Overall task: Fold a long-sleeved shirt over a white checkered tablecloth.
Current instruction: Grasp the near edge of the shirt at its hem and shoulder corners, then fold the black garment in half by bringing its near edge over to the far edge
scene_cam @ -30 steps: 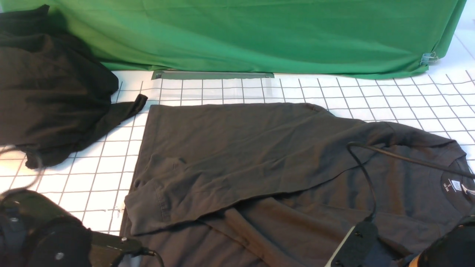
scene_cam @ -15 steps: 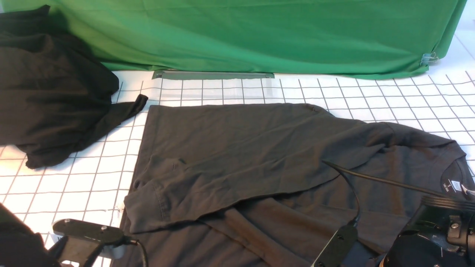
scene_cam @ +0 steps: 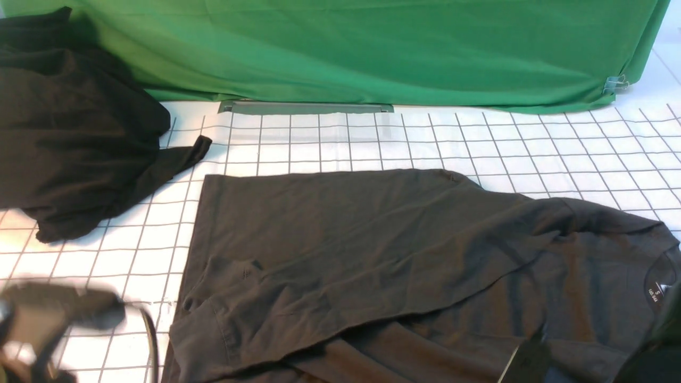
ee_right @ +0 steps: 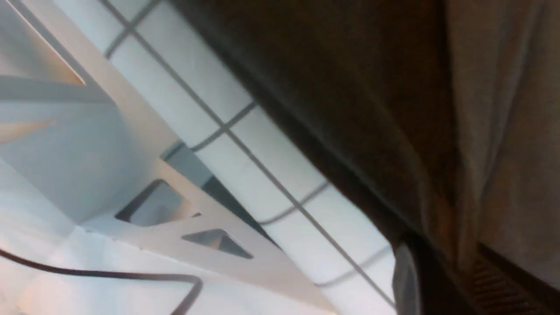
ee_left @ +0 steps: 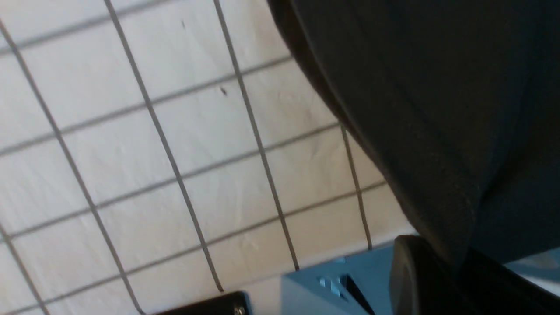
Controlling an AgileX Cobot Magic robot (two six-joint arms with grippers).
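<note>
Plainly, the shirt (scene_cam: pixel 372 250) lay spread on the tablecloth (scene_cam: pixel 425 138), filling the front view from the centre out toward 3 and 6 o'clock. Its collar and white label (scene_cam: pixel 655 294) were at 4 o'clock and its straight hem was toward 9 o'clock. One sleeve lay across the body, with the cuff ending near 7 o'clock. A separate heap (scene_cam: pixel 69 133) sat at 10 o'clock, apart from the shirt, below the green backdrop (scene_cam: pixel 372 48) at 12. The shirt's near edge ran out of frame at 6 o'clock. In the left wrist view the left gripper (ee_left: pixel 455 267) had its jaws closed on a fold of the shirt's edge, and cloth hung from the pinch above bare squares. In the right wrist view the right gripper (ee_right: pixel 450 280) likewise looked closed on the shirt, whose cloth ran down between its fingers. We judged the shirt light, limp and not slippery. It would sag and wrinkle wherever nothing held it up, but it could not break. The firmest holds seemed to us the doubled seams at hem and shoulder, taken well apart to keep the edge taut, though the loose sleeve might slide.
</note>
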